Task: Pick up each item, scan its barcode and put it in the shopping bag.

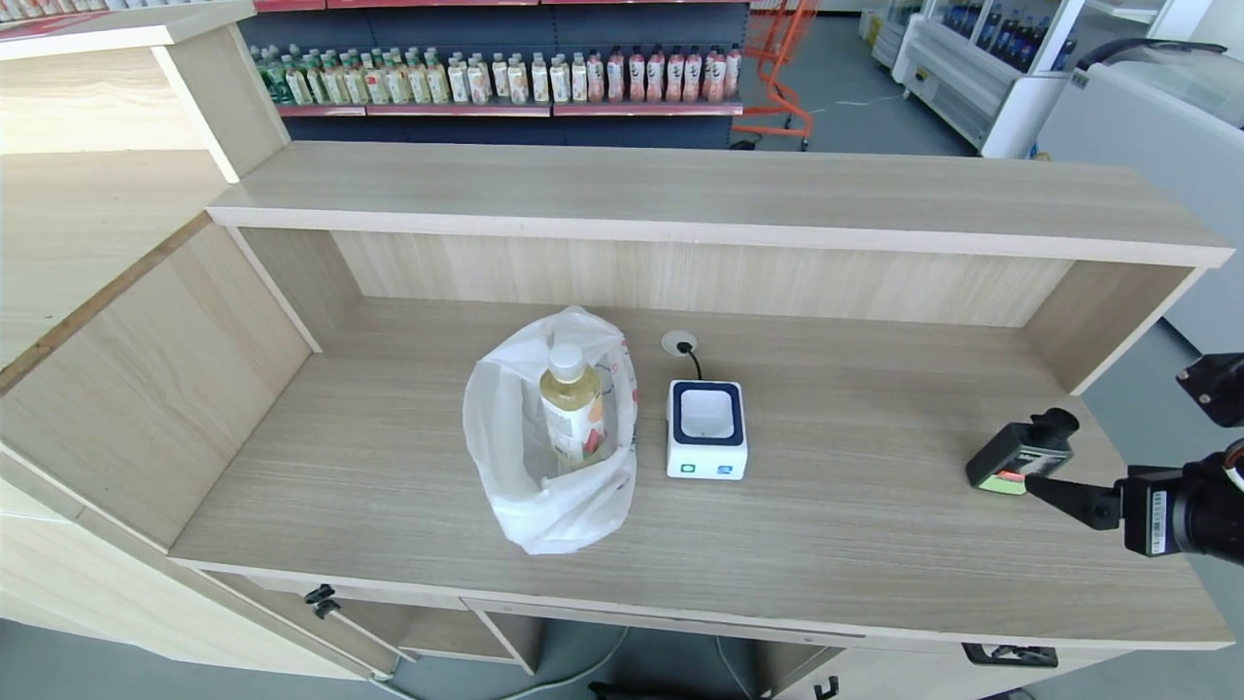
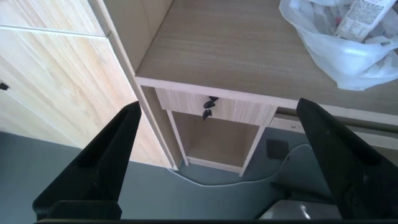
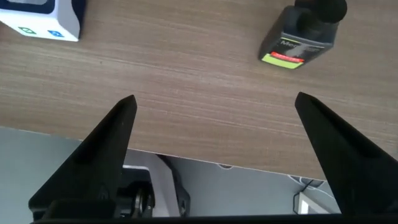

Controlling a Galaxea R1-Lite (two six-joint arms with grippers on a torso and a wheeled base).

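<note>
Bench (image 1: 875,525): white shopping bag (image 1: 520,491) stands left of centre w/ a capped tea bottle (image 1: 571,403) upright inside. Scanner (image 1: 707,428) just beside the bag, twd the right edge, not touching it. Small black bottle (image 1: 1019,455) stands upright nr the right edge (green/red label twd the front). R end effector (image 3: 214,102): fingers spread wide, nothing held, nr the black bottle but apart. L end effector (image 2: 219,109): also spread, empty, off the front-left corner, above bench-top level.
</note>
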